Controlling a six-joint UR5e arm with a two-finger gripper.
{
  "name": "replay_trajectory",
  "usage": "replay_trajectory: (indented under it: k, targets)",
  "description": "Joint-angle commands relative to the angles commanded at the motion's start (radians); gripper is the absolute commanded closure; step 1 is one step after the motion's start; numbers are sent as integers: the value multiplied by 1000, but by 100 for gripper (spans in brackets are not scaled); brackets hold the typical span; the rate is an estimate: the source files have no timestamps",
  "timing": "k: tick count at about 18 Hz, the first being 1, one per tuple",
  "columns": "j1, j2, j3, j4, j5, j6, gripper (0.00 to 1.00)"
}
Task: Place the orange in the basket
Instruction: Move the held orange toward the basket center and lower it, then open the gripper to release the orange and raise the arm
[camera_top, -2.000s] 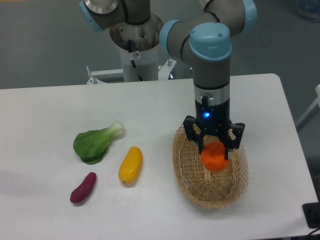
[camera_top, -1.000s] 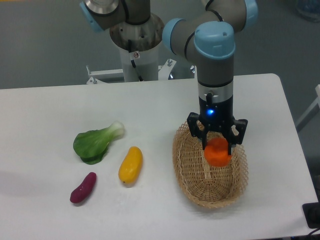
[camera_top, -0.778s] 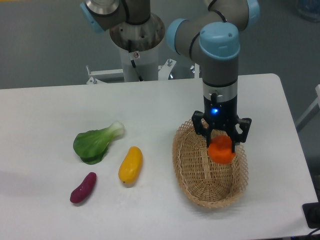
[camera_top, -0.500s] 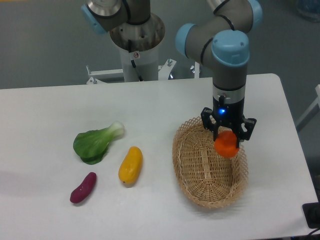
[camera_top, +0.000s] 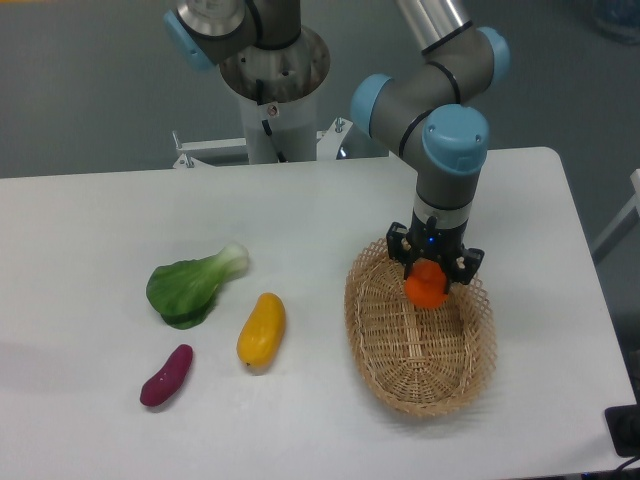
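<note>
Basket (camera_top: 400, 375): sitting at the near right of the white counter (camera_top: 90, 420); an oval whose long axis is running from near to far, leaning a little leftward at the far end; open side facing up.
Purple root (camera_top: 166, 376): lying at the near left, well apart from the basket, its long axis slanting up to the right.
Yellow fruit (camera_top: 261, 329): lying just beyond the root, between it and the basket, long axis nearly near-to-far.
Greens (camera_top: 192, 286): resting farther back on the left, white stem pointing up-right.
Orange (camera_top: 426, 284): hanging over the far end of the basket, inside its rim outline, not seen touching the weave; round, so showing no long axis.
Claw (camera_top: 430, 280): pointing straight down, its dark fingers (camera_top: 400, 252) closing on both sides of the orange and gripping it.
Arm (camera_top: 445, 150): rising behind the claw, blue-capped joints bending back toward the base at the far edge.
</note>
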Motion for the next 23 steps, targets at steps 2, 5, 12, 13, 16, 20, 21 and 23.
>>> replay_trajectory:
  k: [2,5,12,13,16,20,21,23]
  targets:
    - [-8,-3,-3,0,0,-6,31]
    - [-9,-14,-20,0,0,-6,27]
    - [-8,-12,-5,9,3,-3,0]
    - [-8,-8,-2,12,5,1,0]
    - [-8,-3,27,15,9,-3,0]
    - [-5,0,55,14,11,-3,0]
    - [0,5,78,12,3,0,0]
    - [0,11,118,-1,9,-2,0]
